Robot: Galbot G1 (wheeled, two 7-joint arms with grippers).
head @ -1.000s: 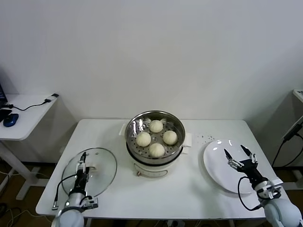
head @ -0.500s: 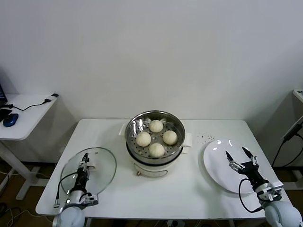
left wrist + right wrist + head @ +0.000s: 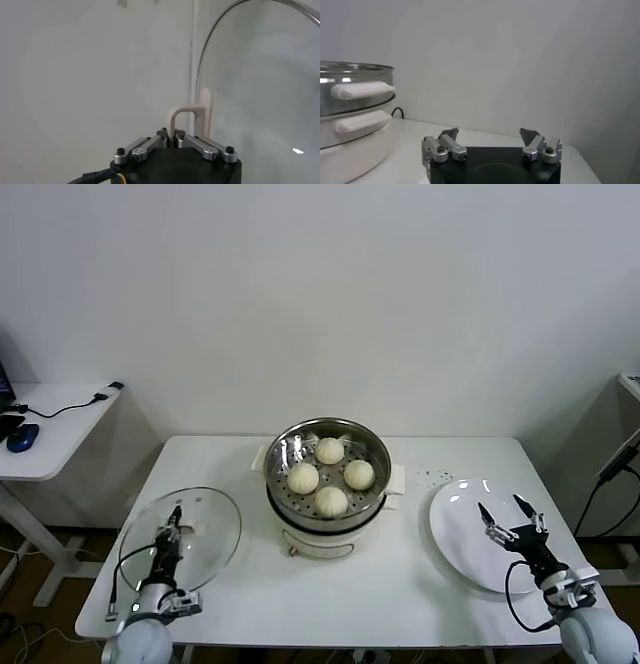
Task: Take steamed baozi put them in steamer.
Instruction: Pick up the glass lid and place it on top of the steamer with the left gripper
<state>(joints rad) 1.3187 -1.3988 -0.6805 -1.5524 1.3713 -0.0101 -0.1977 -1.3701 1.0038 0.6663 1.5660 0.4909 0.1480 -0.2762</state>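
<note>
Several cream-white steamed baozi (image 3: 331, 500) sit on the perforated tray inside the shiny steamer (image 3: 272, 484) at the table's middle. My left gripper (image 3: 172, 529) is at the front left, shut on the white handle (image 3: 192, 107) of the round glass lid (image 3: 205, 534); the left wrist view shows the gripper (image 3: 171, 134) pinching that handle, with the lid (image 3: 260, 75) tilted up beyond it. My right gripper (image 3: 506, 517) hangs open over the white plate (image 3: 455, 524) at the right, holding nothing. In the right wrist view the gripper (image 3: 490, 135) is open too, with the steamer (image 3: 355, 95) off to one side.
A white side desk (image 3: 60, 434) with a mouse and a cable stands to the left of the table. Small dark specks (image 3: 432, 476) lie between steamer and plate. The table's front edge runs in front of both grippers.
My left gripper has shut on the lid's handle, and the lid has tipped up and shifted a little to the left. The right gripper has hardly moved.
</note>
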